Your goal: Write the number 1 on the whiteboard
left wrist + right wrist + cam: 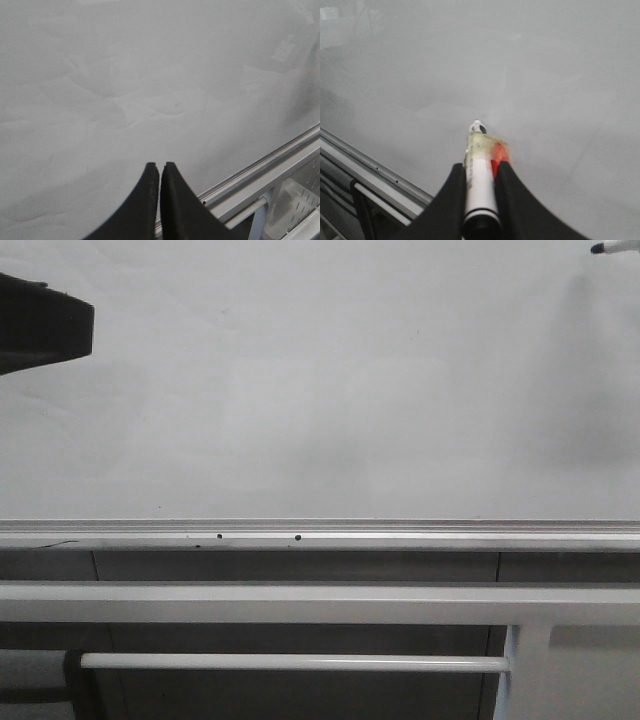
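Holding the marker [481,175] clamped between its fingers, the right gripper [481,172] hovers by the whiteboard's [320,420] far right corner, tip [597,248] aimed at bare surface. No stroke shows yet, so writing looks about to start. Next comes pressing the tip down and drawing one straight line. The left gripper [160,170], pinched closed and empty, idles near the left edge.

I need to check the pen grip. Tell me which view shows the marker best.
The right wrist view: the marker sits clamped in the right claw, tip forward. The front view catches only its tip at the top right corner. The left wrist view misses it.
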Motion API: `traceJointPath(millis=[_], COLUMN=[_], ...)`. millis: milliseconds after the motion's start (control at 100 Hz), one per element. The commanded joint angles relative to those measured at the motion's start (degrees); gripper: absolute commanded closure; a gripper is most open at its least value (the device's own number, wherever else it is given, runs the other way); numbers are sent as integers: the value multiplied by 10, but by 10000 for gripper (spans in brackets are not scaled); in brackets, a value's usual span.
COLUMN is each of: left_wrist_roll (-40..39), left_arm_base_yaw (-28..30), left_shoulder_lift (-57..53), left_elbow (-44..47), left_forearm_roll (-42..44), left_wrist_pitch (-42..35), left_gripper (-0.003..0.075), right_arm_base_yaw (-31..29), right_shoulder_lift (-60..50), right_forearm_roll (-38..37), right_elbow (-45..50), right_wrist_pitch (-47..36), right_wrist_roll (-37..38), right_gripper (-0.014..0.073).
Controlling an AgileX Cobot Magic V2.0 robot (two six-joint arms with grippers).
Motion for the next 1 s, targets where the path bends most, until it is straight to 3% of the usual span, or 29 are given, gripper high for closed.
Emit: traceJointPath(millis=[0,310,760,990], left_wrist_roll=[-6,-6,-6,-6], left_arm_base_yaw=[0,0,0,0], left_shoulder_lift=[-6,-6,-6,-6], left_elbow=[-15,-15,-15,-15], left_forearm_roll=[15,15,15,48], left_wrist_pitch=[-28,-28,-28,7], left_gripper=[741,741,741,740], right_arm_base_yaw=[-4,-4,-4,-1], right_shoulder_lift=[11,11,11,11], right_forearm_roll=[-35,-29,-17,102], right_elbow=[-24,6,39,36], right_wrist_pitch=[-13,48,51,-44], right_wrist_roll=[2,33,57,37], right_gripper=[655,657,657,657])
